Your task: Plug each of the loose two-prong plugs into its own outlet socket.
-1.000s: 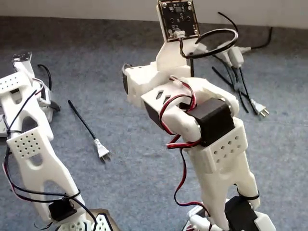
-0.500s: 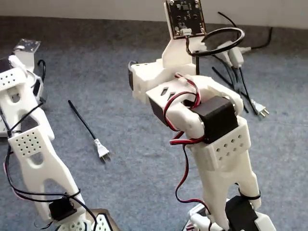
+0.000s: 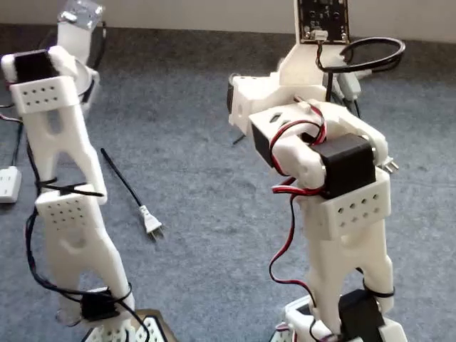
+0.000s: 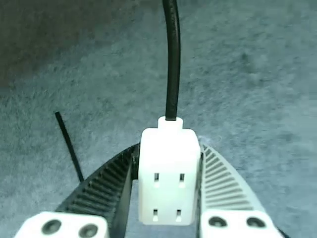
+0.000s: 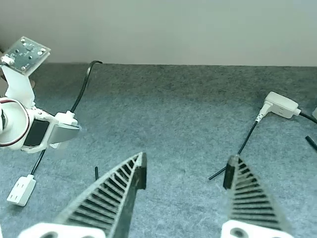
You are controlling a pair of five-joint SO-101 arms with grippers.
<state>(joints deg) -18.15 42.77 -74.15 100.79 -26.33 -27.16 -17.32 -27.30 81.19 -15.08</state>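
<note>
A: High view, count?
B: Two loose two-prong plugs. The near plug (image 3: 151, 224) lies on the grey carpet (image 3: 206, 214) between the arms, its black cord (image 3: 122, 180) running back toward the left arm (image 3: 64, 178). The far plug (image 3: 390, 165) peeks out behind the right arm (image 3: 320, 164), mostly blocked. Two white socket blocks on the carpet: the edge block (image 3: 8, 184) at the left border, the rear block (image 3: 347, 85) behind the right arm's wrist camera.
A: Left wrist view?
B: The left gripper (image 4: 168, 148) is clenched on a third one, the held block (image 4: 167, 181); both ribbed jaws press its sides. Four slots face the camera. Its thick lead (image 4: 173, 59) runs off above the carpet. One thin cable (image 4: 67, 144) lies on the carpet beside.
A: Right wrist view?
B: The right gripper (image 5: 185, 161) is released, jaws partly open above carpet, gripping nothing. Three blocks here: edge block and held block on one side, rear block well apart on the opposite side. A dark wire (image 5: 246, 136) runs from rear block toward one fingertip.
</note>
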